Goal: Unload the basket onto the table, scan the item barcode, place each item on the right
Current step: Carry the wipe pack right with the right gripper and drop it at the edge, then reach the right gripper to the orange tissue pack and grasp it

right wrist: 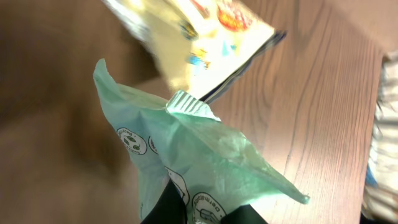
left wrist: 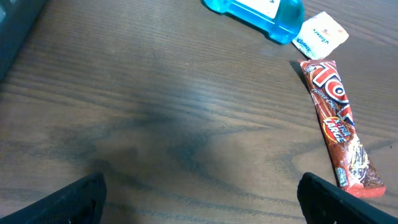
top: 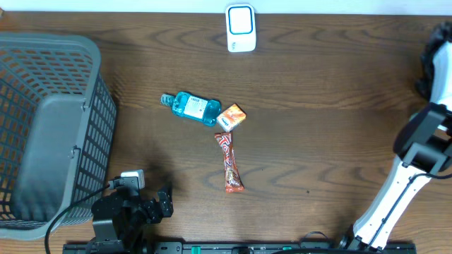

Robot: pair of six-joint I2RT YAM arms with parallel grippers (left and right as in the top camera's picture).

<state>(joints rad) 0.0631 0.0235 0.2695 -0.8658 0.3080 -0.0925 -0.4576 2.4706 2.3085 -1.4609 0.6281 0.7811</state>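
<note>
Though crumpled, pale-green bag (right wrist: 205,155) tight in right end effector (right wrist: 205,213); left end effector (left wrist: 200,199) wide.

On the table (top: 318,106), a basket (top: 42,85) stood at the left; a scanner (top: 240,28) sat at the far edge, near the middle; a bottle (top: 193,107) lay mid-table, a small packet (top: 232,116) against its right end; a snack bar (top: 229,164) lay lengthwise just in front of the packet; the left pincer (top: 164,200) sat near the front edge, between basket and bar; a thin bag (right wrist: 186,149) sat in the right pincer (right wrist: 205,211), a pouch (right wrist: 193,37) beyond it.
</note>
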